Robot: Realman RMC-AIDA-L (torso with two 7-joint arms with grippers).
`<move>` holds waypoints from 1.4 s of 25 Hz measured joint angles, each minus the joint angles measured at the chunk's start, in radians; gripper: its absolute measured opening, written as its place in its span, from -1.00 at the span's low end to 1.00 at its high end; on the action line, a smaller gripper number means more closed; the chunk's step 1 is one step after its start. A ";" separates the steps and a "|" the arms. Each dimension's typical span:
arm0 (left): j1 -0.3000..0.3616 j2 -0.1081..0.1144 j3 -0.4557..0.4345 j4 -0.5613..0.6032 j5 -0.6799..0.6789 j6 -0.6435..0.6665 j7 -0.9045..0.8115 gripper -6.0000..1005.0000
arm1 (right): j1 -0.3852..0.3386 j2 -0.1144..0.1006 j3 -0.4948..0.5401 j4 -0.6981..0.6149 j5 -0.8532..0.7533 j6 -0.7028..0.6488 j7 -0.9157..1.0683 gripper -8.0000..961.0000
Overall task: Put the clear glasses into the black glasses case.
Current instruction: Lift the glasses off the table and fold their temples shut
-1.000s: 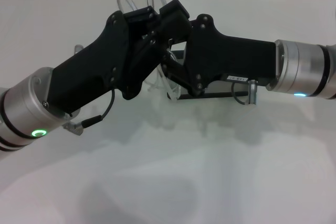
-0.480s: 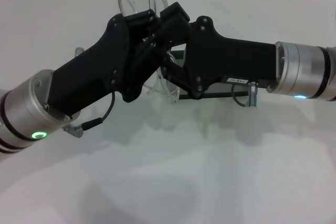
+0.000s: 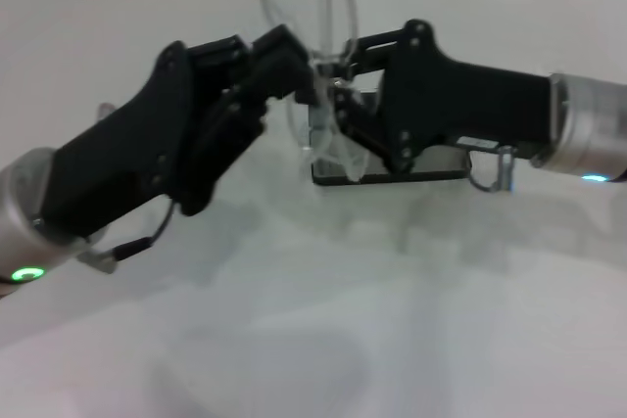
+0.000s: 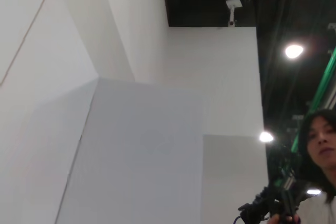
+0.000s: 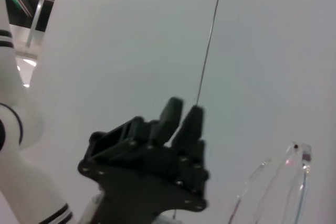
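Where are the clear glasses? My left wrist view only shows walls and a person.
Observer: The head view shows the clear glasses standing upright in the middle of the scene.
Operator: Where's their box?
Observer: The black glasses case lies on the table, just under the right gripper.
Operator: Is my arm touching the glasses?
Observer: The right wrist view shows the left gripper apart from them.

Head view looks down, close on both arms; wrist views face upward, the right sharing the left gripper (image 5: 181, 119).
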 joint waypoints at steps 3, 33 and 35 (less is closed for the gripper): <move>0.027 0.009 -0.001 0.027 -0.003 0.000 -0.011 -0.80 | -0.048 -0.002 0.071 -0.072 -0.082 0.003 0.052 -0.74; -0.057 -0.021 -0.001 -0.028 0.046 -0.047 -0.015 -0.80 | -0.038 0.020 0.035 -0.132 -0.168 0.064 0.053 -0.74; -0.051 -0.020 -0.001 -0.026 0.046 -0.046 -0.016 -0.80 | -0.038 0.020 0.038 -0.132 -0.169 0.070 0.053 -0.74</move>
